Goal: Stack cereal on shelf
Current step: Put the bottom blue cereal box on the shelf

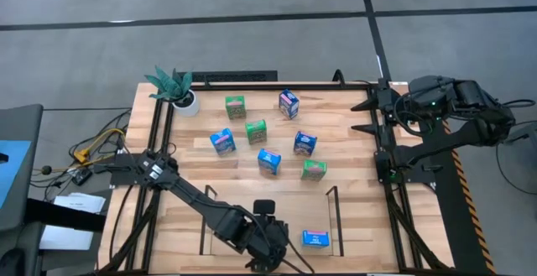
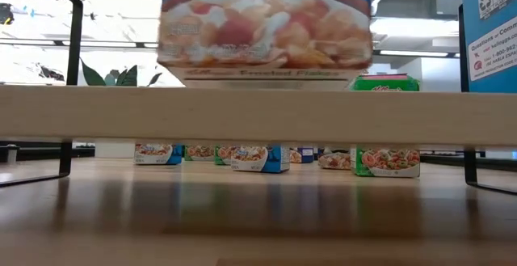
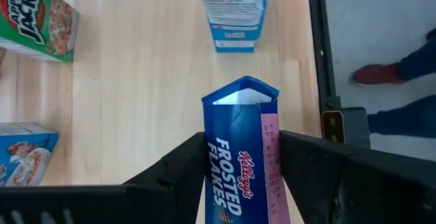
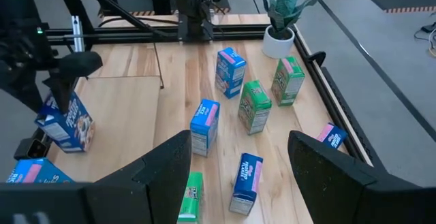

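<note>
Jaws of the left gripper (image 3: 238, 176) clamp a small blue Frosted Flakes cereal box (image 3: 240, 149) over the low wood-based shelf (image 1: 218, 234), so setting it down beside the blue box (image 1: 316, 238) already there looks next, while the right gripper (image 4: 238, 163) waits, jaws apart, at the desk's (image 1: 352, 142) right edge.

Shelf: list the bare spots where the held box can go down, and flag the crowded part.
The shelf has bare wood left of the blue box standing at its right end. The left gripper holds a blue cereal box there. Crowded: the loose boxes mid-table, beyond the shelf.

You're in a lab or workshop: bare grey concrete floor (image 1: 252, 49), loose cables (image 1: 92, 146) beside the wood table (image 1: 344, 142), ceiling strip lights (image 2: 105, 33).
</note>
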